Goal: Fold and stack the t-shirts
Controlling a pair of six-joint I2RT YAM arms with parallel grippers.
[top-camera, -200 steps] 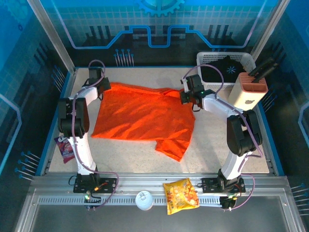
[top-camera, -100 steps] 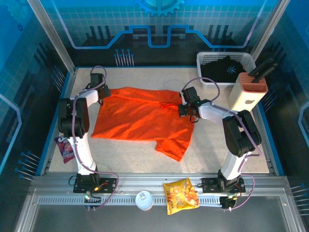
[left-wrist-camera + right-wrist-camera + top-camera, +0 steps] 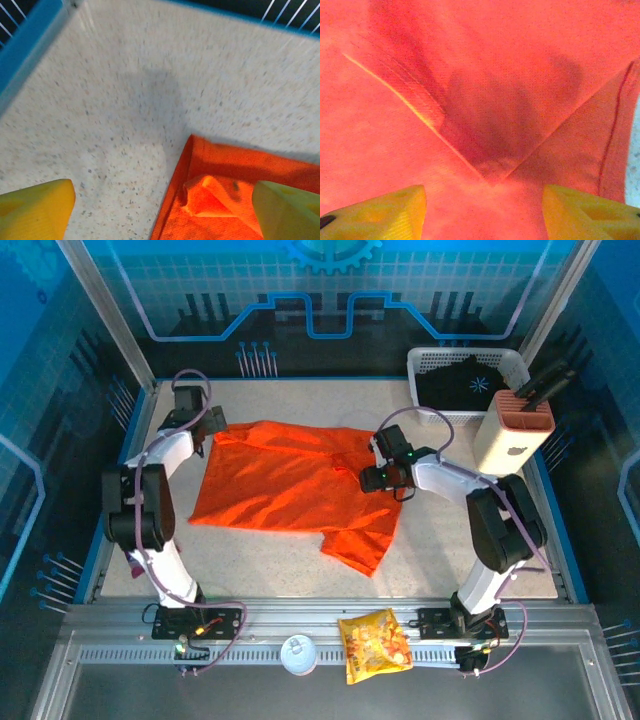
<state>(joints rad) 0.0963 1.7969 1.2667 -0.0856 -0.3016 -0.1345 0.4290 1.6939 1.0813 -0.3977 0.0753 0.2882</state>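
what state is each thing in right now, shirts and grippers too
orange t-shirt: spread on the table, far left corner crumpled
black shirt: bunched inside the white basket
left gripper: open above the crumpled corner
right gripper: open above the orange cloth
snack bag: lying flat
knife block: upright

One camera looks down from high behind both arms over the worktop (image 3: 440,540). The wrist cameras sit close: one looks past the right hand (image 3: 485,215) onto the orange t-shirt (image 3: 485,100), the other past the left hand (image 3: 160,215) onto its corner.
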